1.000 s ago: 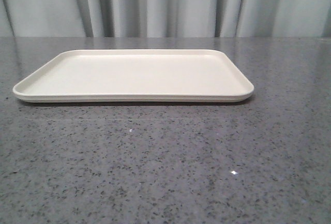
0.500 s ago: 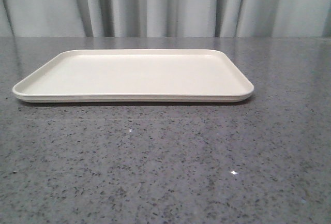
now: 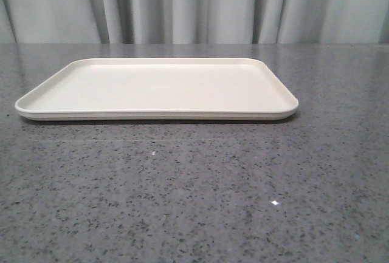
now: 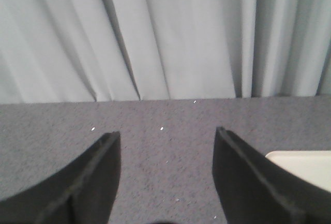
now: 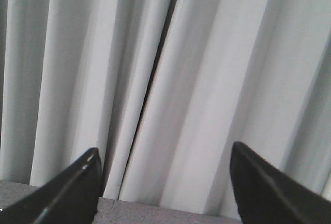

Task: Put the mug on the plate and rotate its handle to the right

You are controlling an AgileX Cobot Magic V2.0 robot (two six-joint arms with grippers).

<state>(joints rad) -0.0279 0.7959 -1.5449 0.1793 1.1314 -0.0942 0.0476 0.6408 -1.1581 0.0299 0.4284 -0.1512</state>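
The cream plate (image 3: 158, 87) lies flat on the grey speckled table with nothing on it. A corner of the plate (image 4: 305, 164) also shows in the left wrist view, beside one finger. The mug and its handle are out of view in every frame. My left gripper (image 4: 168, 133) is open above bare tabletop, with nothing between its black fingers. My right gripper (image 5: 164, 154) is open too, pointing at the curtain with only a strip of table edge below it. Neither gripper shows in the front view.
A pale grey pleated curtain (image 3: 194, 8) hangs behind the far edge of the table. The grey speckled tabletop (image 3: 194, 202) stretches in front of the plate and to both sides of it.
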